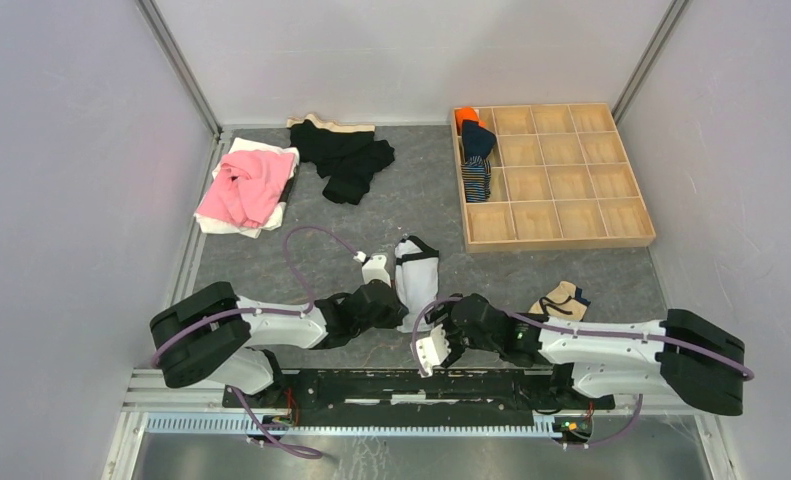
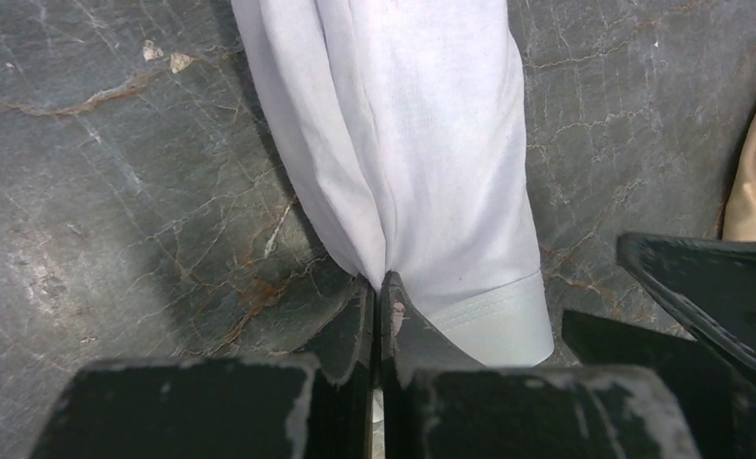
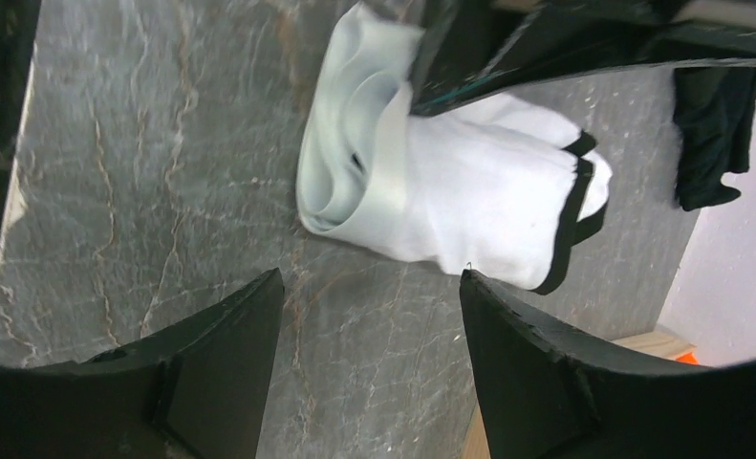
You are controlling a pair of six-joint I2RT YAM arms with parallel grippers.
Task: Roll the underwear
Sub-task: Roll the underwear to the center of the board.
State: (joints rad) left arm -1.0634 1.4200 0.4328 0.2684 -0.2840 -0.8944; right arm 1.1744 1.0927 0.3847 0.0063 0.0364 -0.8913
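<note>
Where the white underwear point(image 1: 415, 280) lies on the table point(image 1: 421, 190), left gripper point(image 2: 378, 290) fingers clenched on its edge, right gripper point(image 3: 371, 279) close by, fingers spread, grasping nothing.

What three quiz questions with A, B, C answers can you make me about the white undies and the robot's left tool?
1. Where are the briefs? A in a bucket; B on the table; C on a chair.
2. What colour is their trim? A black; B red; C green.
3. How is the left tool? A wide open; B holding a cup; C shut on the briefs.

Answers:
1 B: the top view shows them lying on the grey marbled top.
2 A: a black band edges the white cloth.
3 C: it pinches the cloth's edge with no gap.
</note>
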